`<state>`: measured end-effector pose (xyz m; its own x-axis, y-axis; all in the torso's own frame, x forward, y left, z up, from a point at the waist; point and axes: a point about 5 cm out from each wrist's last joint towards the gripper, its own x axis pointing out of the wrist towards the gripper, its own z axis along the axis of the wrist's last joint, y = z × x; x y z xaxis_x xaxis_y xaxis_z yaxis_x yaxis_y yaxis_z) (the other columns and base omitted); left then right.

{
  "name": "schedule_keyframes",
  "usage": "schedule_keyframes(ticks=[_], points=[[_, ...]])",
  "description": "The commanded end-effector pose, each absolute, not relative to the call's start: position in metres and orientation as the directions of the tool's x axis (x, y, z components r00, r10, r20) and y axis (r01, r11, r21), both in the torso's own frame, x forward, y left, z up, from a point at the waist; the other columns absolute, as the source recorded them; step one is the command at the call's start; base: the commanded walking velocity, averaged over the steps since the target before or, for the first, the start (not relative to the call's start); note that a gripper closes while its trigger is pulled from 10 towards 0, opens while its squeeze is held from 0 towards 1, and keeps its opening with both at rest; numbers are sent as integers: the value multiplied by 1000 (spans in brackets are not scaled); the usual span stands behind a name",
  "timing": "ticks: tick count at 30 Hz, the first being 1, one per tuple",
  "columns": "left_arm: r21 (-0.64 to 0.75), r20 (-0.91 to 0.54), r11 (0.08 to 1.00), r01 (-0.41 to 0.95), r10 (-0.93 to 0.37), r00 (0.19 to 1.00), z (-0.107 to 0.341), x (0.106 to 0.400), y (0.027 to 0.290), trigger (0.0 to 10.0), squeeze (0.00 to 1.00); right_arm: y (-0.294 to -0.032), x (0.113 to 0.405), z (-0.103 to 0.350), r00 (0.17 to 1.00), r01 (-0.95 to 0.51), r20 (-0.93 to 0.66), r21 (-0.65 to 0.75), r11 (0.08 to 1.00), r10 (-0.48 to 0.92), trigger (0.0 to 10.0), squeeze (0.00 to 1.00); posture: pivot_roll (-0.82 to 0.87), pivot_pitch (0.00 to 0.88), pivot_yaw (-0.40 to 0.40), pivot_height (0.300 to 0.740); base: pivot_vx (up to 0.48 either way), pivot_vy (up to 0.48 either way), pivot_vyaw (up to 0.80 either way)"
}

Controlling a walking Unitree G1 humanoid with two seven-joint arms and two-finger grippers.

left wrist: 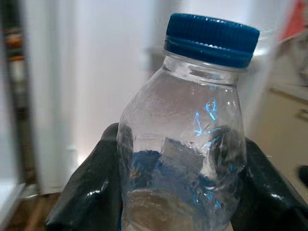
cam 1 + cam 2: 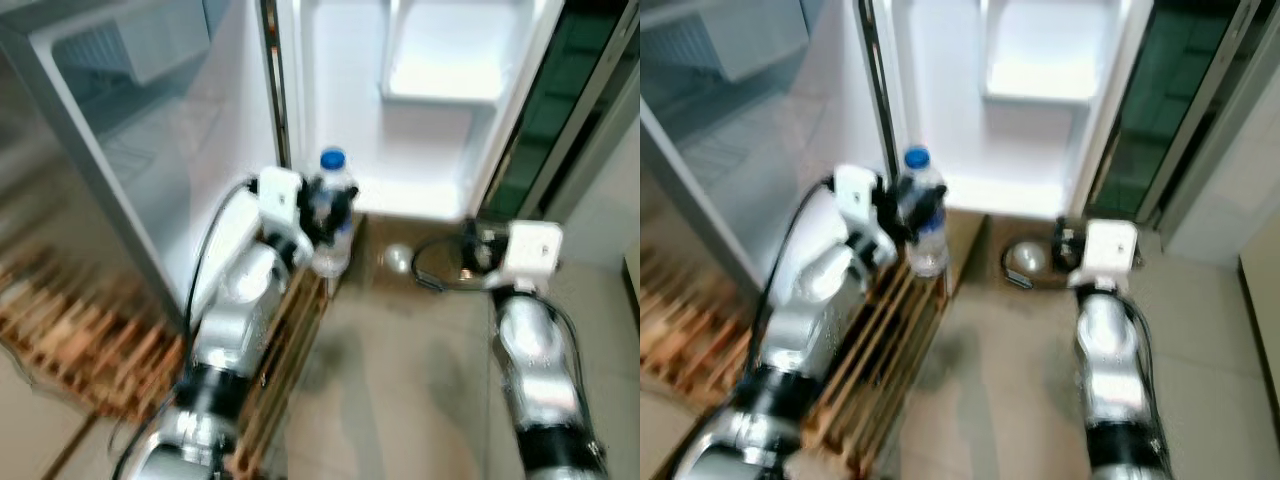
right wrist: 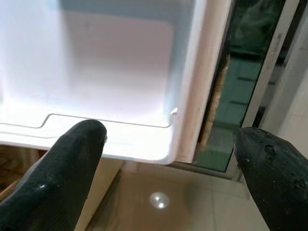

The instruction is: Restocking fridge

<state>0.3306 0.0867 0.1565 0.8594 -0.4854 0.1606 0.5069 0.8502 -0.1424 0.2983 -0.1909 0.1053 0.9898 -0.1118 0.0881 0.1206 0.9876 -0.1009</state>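
Left wrist view: bottle [image 1: 185,139] upright (cap [image 1: 211,38] topmost).

Beige tiled floor [image 2: 420,380] glossy with a light reflection, wooden slatted pallet [image 2: 80,350] at left, dark glazed panel [image 2: 560,110] at right.

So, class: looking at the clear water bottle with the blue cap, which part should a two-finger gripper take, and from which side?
Grip the water bottle on its body below the blue cap, coming in level from the side. It stands upright and its body is round, so fingers can close on opposite sides, as the left gripper does.
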Motion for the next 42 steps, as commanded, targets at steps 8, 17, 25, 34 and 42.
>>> schedule_keyframes(ticks=[8, 17, 25, 34, 42], points=[[-126, 217, 838, 531, -499, 839, 174, 333, 82, 10000, 0, -191, 299, 113, 994, 63, 99, -117, 991, -52, 10000, 192, -171, 0, 48, 740, 480, 0, 0], [-6, 268, 833, 554, -532, 803, 196, 335, 85, 10000, 0, -162, 294, 115, 949, -314, -36, -115, 942, 312, 10000, 184, -173, 0, 42, 740, 265, 0, 0], [-95, 328, 800, 592, -537, 777, 213, 338, 75, 10000, 0, -152, 290, 118, 943, -333, -40, -72, 940, 330, 10000, 188, -187, 0, 51, 740, 0, 0, 0], [-88, 291, 692, 717, -670, 683, 215, 319, 53, 10000, 0, -164, 276, 118, 972, -233, -36, -42, 972, 231, 10000, 184, -234, 13, 71, 740, 0, 0, 0], [-145, 327, 646, 749, -684, 652, 225, 320, 36, 10000, 0, -160, 268, 118, 959, -278, -60, -11, 961, 276, 10000, 188, -248, 15, 64, 740, 0, 0, 0]])
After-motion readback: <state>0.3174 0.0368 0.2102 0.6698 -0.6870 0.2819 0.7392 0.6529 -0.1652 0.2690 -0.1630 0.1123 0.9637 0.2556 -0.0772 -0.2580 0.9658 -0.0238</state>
